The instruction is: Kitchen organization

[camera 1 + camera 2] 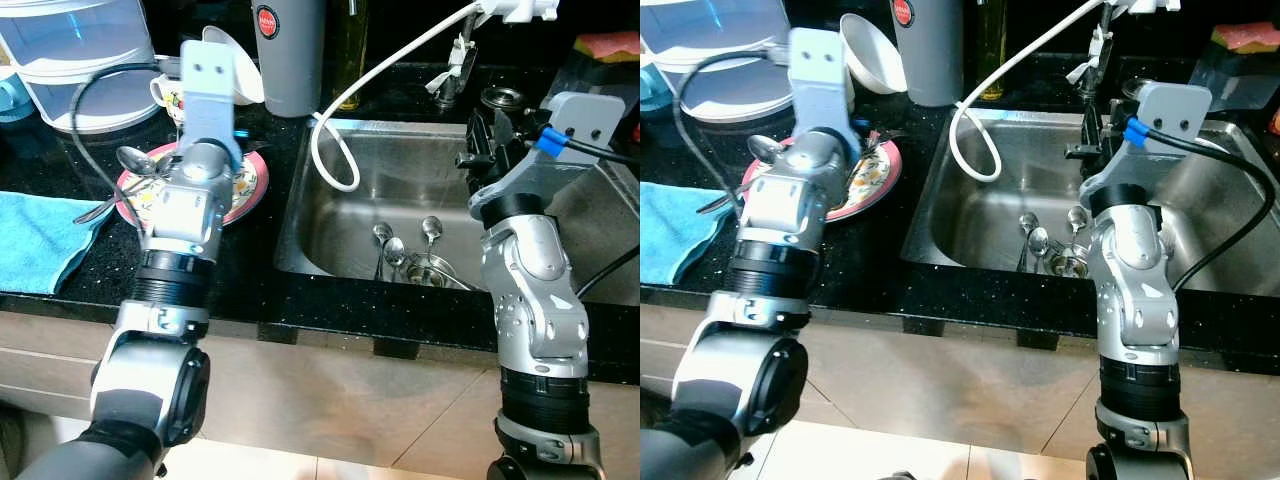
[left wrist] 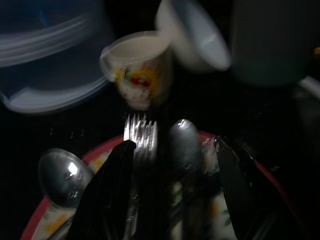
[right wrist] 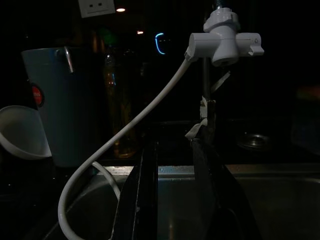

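Two silver arms reach over a black counter. The left gripper (image 2: 172, 192) hovers spread wide, holding nothing, over a fork (image 2: 141, 137) and spoon (image 2: 184, 145) on the plate (image 1: 248, 190). Best straddle one handle before closing. The right gripper (image 3: 172, 200), parted and empty, hangs above the sink (image 1: 400, 190), spoons (image 1: 400, 250) below.

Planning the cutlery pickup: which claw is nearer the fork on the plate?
Left. The left claw hovers open right over the fork on the plate; the right claw is over the sink.
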{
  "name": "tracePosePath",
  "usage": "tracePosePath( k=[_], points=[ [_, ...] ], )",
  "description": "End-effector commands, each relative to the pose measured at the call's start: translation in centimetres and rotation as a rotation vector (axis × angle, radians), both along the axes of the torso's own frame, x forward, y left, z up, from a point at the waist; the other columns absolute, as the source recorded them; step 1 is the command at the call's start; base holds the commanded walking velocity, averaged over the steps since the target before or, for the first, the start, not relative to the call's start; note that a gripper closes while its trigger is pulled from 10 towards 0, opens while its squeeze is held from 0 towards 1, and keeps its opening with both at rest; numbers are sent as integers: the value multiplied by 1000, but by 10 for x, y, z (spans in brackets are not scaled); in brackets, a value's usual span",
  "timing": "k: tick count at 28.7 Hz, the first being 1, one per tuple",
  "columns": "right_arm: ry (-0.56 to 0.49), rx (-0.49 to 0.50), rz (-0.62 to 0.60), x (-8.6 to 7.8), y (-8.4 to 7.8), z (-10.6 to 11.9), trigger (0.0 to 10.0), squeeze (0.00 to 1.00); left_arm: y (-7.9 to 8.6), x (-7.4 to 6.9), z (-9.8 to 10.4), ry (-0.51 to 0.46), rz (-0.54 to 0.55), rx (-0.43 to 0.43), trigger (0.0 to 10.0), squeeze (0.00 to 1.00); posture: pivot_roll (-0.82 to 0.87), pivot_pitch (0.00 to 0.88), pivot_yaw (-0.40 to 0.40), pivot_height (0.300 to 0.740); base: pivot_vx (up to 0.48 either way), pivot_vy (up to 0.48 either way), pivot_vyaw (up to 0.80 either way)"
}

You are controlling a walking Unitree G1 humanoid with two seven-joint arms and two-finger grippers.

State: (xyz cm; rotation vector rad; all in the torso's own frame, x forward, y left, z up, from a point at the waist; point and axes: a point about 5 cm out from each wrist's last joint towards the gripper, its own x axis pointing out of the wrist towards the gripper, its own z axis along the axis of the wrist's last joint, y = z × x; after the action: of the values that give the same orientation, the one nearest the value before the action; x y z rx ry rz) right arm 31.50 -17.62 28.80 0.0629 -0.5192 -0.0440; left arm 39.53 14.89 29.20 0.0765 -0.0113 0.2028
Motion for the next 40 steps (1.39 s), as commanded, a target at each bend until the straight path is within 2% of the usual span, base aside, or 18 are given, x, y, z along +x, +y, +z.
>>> tracePosePath(
  k=[1,3,6,10,22,24,27,28,31,34,35,36,38,40],
  points=[
    [-15,-1,-5,-2,-1,1,10000,0,7,2,-6,45,22,-12,10000,0,42,112,71,740,0,0,0],
    [-13,-1,-3,-1,-1,1,10000,0,11,6,-13,99,7,-22,10000,0,40,106,68,740,0,0,0],
    [-12,-3,-2,-1,-1,0,10000,0,17,8,-16,125,18,-26,10000,0,38,104,69,740,0,0,0],
    [-11,-5,0,-1,-1,0,10000,0,23,10,-17,140,39,-56,10000,0,36,98,70,740,0,0,0],
    [-16,-10,11,-1,1,1,10000,0,27,14,-15,146,69,-146,9961,0,37,75,69,740,0,0,0],
    [-16,-11,12,-1,1,1,10000,0,28,14,-22,184,77,-184,9333,0,36,73,70,740,0,0,0],
    [-17,-10,12,-1,1,1,10000,0,29,13,-27,207,85,-205,9137,0,36,72,71,740,0,0,0],
    [-18,-10,12,-1,1,1,10000,0,30,14,-30,218,91,-218,8745,0,37,73,71,740,0,0,0],
    [-18,-10,13,-1,1,1,10000,0,32,14,-33,230,100,-230,8745,0,37,73,71,740,0,0,0],
    [-18,-10,13,-1,1,1,10000,0,35,15,-39,254,97,-301,8314,0,35,76,70,740,0,0,0],
    [-17,-10,12,-1,1,1,10000,0,35,16,-42,266,88,-336,7725,0,36,78,69,740,0,0,0],
    [-17,-9,12,-1,1,1,10000,0,34,16,-43,275,70,-372,5294,0,35,79,70,740,0,0,0],
    [-17,-7,12,-1,1,1,10000,0,33,17,-45,284,53,-402,4549,0,35,79,70,740,0,0,0],
    [-16,-6,12,-1,1,1,10000,0,35,17,-45,283,60,-409,2392,0,35,79,70,740,0,0,0]
  ],
)
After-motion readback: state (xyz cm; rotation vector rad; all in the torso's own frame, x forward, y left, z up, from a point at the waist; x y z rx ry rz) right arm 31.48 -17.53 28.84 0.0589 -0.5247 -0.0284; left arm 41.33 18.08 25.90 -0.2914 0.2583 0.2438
